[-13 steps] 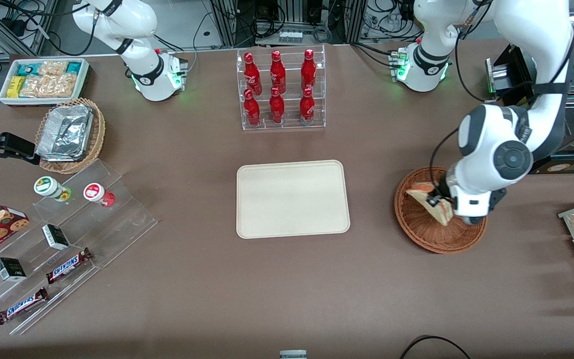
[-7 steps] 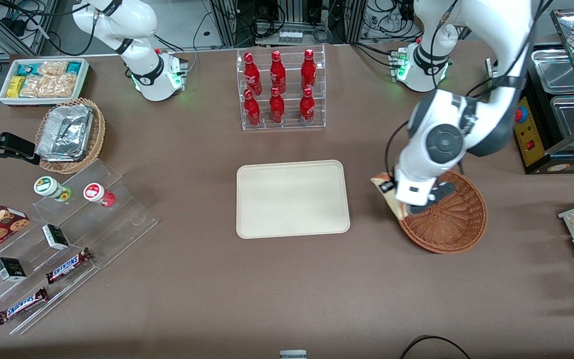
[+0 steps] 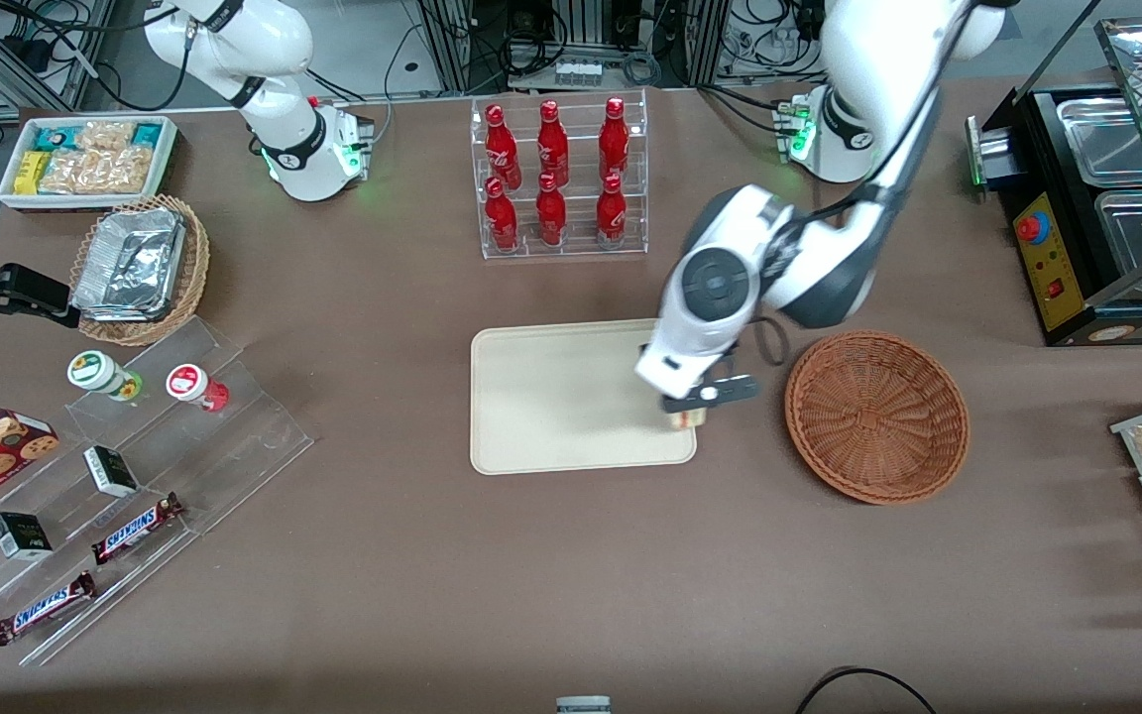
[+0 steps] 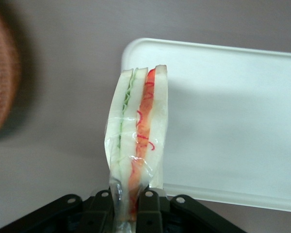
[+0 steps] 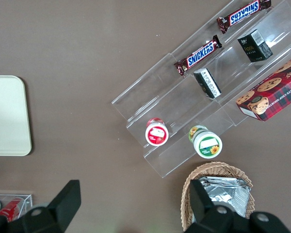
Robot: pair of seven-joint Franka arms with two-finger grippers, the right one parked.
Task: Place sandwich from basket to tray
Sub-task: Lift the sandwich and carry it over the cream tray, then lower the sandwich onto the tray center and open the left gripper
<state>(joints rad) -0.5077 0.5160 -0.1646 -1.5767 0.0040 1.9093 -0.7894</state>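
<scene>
The sandwich [image 4: 136,136] is held clamped in the end effector [image 3: 687,405] above the tray [image 3: 551,397] edge nearest the emptied basket [image 3: 876,416], so it seems carrying it further over the tray, lowering and release are left.

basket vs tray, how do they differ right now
The basket is round, reddish-brown woven wicker with raised sides; the tray is rectangular, smooth cream, with a low rim. The basket lies toward the working arm's end, with nothing above it; the gripper hangs over the tray's edge, shut on the sandwich. Both sit on the table, holding nothing.
</scene>
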